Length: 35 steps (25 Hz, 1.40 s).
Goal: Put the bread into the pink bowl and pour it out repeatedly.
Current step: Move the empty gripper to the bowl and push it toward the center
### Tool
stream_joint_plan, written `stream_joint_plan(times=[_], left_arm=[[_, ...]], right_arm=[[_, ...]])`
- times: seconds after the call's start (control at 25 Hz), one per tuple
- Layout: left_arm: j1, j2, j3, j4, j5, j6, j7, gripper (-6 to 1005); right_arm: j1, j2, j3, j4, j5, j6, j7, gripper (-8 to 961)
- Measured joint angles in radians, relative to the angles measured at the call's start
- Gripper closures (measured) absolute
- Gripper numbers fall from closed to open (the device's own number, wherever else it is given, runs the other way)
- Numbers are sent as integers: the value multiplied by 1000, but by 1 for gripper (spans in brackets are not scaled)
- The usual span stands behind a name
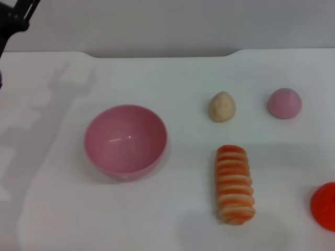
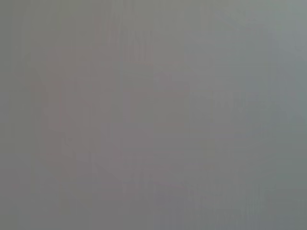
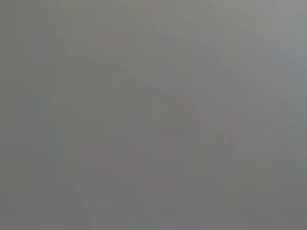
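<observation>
the only sign of an arm is a dark piece of the left arm (image 1: 13, 18) cut off at the far left corner of the head view, about 10 o'clock from the bowl; its gripper is out of frame, so how far it is open cannot be told, and the right gripper is not seen at all. both wrist views show only flat grey with nothing to make out. well apart from that arm, the pink bowl (image 1: 125, 140) sits upright and empty on the white table (image 1: 63, 209), round, smooth and glossy. at about 4 o'clock from the bowl, near but not touching, lies the bread (image 1: 235, 184), a long ridged loaf striped orange and cream. beyond it are a beige egg-shaped lump (image 1: 222, 106) and a pink dome (image 1: 285, 103). a red-orange object (image 1: 325, 206) is cut off at the right edge.
</observation>
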Motion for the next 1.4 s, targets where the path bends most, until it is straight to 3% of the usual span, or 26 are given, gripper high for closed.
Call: stream_joint_plan(times=[0.32,0.52,0.76,1.0,1.16,1.24,1.4], left_arm=[[-80,7,6,11,25,-63,120,230],[-93,2,0,10,44,-66,197,230],[-96,11,4,52,47,-156,146,229],[-96,44,0,165,105,-359,-17,228],[-84,73,6,292,218,-533,-211,227],[-72,90,11,372,335,-621,-364,227],[-50,120,4,483,582,-679,-672,227]], right_arm=[[-57,1,6,120,20,-139,2,398],[-57,-1,0,129,23,-150,2,398],[-34,-4,-5,129,19,-144,3,397],[-16,-8,-5,130,16,-123,3,398],[-16,-8,-5,130,16,-102,3,398],[-18,-8,-2,130,16,-95,3,398],[-21,-8,2,130,16,-87,3,397]])
